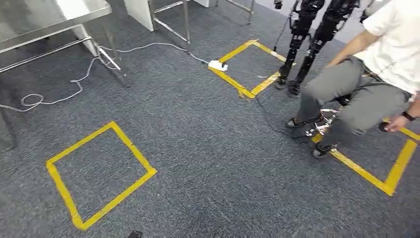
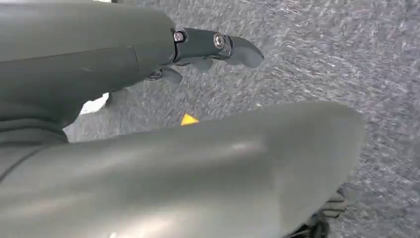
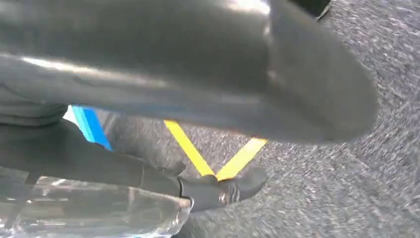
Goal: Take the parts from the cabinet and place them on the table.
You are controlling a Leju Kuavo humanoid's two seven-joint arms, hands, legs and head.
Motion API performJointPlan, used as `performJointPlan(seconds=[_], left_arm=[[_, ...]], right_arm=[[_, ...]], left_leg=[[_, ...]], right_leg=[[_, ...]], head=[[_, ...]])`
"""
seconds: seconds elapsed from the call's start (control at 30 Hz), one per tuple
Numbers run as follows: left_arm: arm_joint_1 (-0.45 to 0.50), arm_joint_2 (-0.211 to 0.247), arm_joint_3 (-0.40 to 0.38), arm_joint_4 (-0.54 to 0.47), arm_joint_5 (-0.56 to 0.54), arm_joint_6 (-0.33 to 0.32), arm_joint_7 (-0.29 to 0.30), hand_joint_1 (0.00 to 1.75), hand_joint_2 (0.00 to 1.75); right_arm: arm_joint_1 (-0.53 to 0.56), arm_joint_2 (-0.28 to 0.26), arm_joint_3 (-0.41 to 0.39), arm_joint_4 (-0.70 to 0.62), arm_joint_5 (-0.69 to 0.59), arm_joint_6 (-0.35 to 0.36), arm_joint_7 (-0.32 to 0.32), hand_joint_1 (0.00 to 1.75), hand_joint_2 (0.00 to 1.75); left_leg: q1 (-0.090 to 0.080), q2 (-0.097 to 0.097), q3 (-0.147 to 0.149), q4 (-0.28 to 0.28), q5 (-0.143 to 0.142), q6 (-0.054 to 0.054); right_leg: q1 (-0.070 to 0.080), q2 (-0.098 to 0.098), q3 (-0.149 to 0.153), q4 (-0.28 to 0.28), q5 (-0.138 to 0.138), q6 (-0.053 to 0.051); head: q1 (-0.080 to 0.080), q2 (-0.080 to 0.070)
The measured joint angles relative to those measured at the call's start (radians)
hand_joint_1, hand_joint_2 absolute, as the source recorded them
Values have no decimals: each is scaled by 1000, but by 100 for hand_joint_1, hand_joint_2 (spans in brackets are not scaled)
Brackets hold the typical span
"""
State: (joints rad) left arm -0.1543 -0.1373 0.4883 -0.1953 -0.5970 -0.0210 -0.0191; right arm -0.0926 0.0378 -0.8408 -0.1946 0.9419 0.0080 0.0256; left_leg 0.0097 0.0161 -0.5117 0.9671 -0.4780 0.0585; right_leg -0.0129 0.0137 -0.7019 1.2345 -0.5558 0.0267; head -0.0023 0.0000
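Grey carpet (image 1: 208,148) carrying three yellow tape squares (image 1: 99,173); one seated person (image 1: 366,74) at right, one steel table (image 1: 49,20) at upper left. Left hand (image 2: 148,124): fingers (image 2: 218,44) extended, holding nothing. Right hand (image 3: 163,99) grips a clear plastic bag (image 3: 89,208); contents and orientation indiscernible.

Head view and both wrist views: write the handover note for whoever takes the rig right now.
Left hand: holds nothing, fingers apart over grey carpet.
Right hand: fingers lie along a clear plastic part; it looks held, though the grip is partly hidden.
Table: far left in the head view, beyond the yellow tape square. A seated person is on the right.
Done: apparently one part taken.
Left: reach the table and set the part down.
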Motion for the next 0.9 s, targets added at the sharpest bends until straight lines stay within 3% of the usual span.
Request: performJointPlan(seconds=[0.03,0.07,0.1,0.13,0.17,0.2,0.23,0.27,0.33,0.37,0.4,0.5,0.53,0.57,0.6,0.63,0.67,0.7,0.73,0.8,0.87,0.9], left_arm=[[0,0,0,1,-1,0,1,0,0],[0,0,-1,1,-2,0,2,0,0],[0,0,-2,1,-4,0,2,0,0],[-1,0,-2,1,-8,0,3,0,0],[-2,-1,-2,1,-9,-1,3,0,0],[-3,-1,-2,1,-10,-3,3,0,0],[-3,-1,-2,1,-11,-6,2,0,0],[-4,-1,-2,1,-13,-9,2,0,0],[-7,-2,-4,1,-16,-10,2,0,0],[-8,-3,-6,1,-16,-10,2,0,0],[-8,-3,-7,1,-16,-10,2,0,0],[-8,-3,-7,1,-16,-10,2,0,0],[-8,-3,-8,1,-16,-11,2,0,0],[-9,-3,-9,1,-16,-10,2,0,0],[-9,-3,-10,1,-17,-10,2,0,0],[-4,-4,-11,2,-22,-8,7,0,0],[-5,-6,-11,2,-32,4,30,0,0],[-11,-8,-11,2,-37,11,34,0,0],[-11,-7,-11,3,-39,11,36,0,0],[-18,-7,-11,3,-42,12,37,0,0],[-21,-11,-11,3,-42,12,39,0,0],[-22,-11,-11,2,-43,12,41,0,0]], right_arm=[[1,1,0,0,0,1,0,0,0],[3,1,0,0,0,1,1,0,0],[6,1,0,0,0,1,2,0,0],[7,2,0,0,0,1,2,0,0],[7,1,0,0,0,1,2,0,0],[5,2,0,0,-1,2,1,0,0],[0,3,0,0,-1,5,0,0,0],[-1,3,0,0,0,8,-2,0,0],[3,3,0,0,0,14,-2,0,0],[5,3,0,0,0,15,-2,0,0],[5,3,0,0,0,15,-2,0,0],[5,3,0,0,0,15,-2,0,0],[5,3,0,0,0,15,-2,0,0],[6,5,0,0,0,16,-2,0,0],[5,5,0,0,0,16,-2,0,0],[1,3,0,0,1,16,-3,0,0],[5,3,0,0,7,16,-1,0,0],[4,4,0,0,14,16,0,0,0],[1,6,0,0,15,16,0,0,0],[-1,6,0,0,17,16,0,0,0],[5,6,0,0,18,16,0,0,0],[7,4,0,0,19,15,0,0,0]], left_leg=[[-1,17,-3,1,0,0],[-2,31,-4,1,1,0],[-2,45,-4,1,1,0],[-2,58,-3,1,1,-1],[-2,70,-1,1,1,-2],[-6,79,4,2,0,-6],[-15,90,3,5,-5,-15],[-16,102,5,4,-3,-20],[-14,121,9,1,-2,-27],[-13,130,10,3,-6,-35],[-12,126,7,5,-9,-37],[-12,126,7,5,-9,-37],[-10,122,6,7,-11,-38],[-6,68,-2,30,-33,-46],[-3,35,-15,61,-59,-46],[1,-17,-112,286,-175,-50],[3,-19,-130,318,-149,-49],[11,-68,-18,82,-17,-41],[12,-108,-4,49,-23,-39],[8,-89,-9,39,-27,-38],[2,-67,-10,32,-16,-23],[11,-48,-8,19,-4,-11]], right_leg=[[0,-2,-27,68,-22,4],[-1,-3,-27,82,-22,11],[-2,-6,3,42,-6,20],[-4,-13,53,-38,21,30],[-6,-33,119,-148,53,37],[-6,-91,178,-244,74,38],[4,-112,189,-268,76,30],[8,-92,185,-267,83,18],[10,-71,169,-264,85,11],[2,-58,168,-271,90,2],[-5,-55,175,-273,93,-2],[-5,-55,175,-273,93,-2],[-11,-53,181,-273,94,-4],[-12,-43,176,-273,96,-8],[-16,-38,174,-272,102,-18],[-8,-6,163,-271,109,-31],[-5,34,161,-268,111,-29],[-5,75,160,-254,110,-28],[4,85,153,-247,109,-25],[1,105,132,-244,117,-8],[-1,128,120,-250,127,11],[1,94,112,-231,119,10]], head=[[3,0],[3,0],[2,0],[4,0],[3,0],[4,0],[5,0],[0,0],[1,0],[1,0],[2,0],[2,0],[2,0],[-4,0],[-5,0],[-7,0],[-7,0],[-8,0],[-6,0],[-6,0],[-6,0],[-6,0]])
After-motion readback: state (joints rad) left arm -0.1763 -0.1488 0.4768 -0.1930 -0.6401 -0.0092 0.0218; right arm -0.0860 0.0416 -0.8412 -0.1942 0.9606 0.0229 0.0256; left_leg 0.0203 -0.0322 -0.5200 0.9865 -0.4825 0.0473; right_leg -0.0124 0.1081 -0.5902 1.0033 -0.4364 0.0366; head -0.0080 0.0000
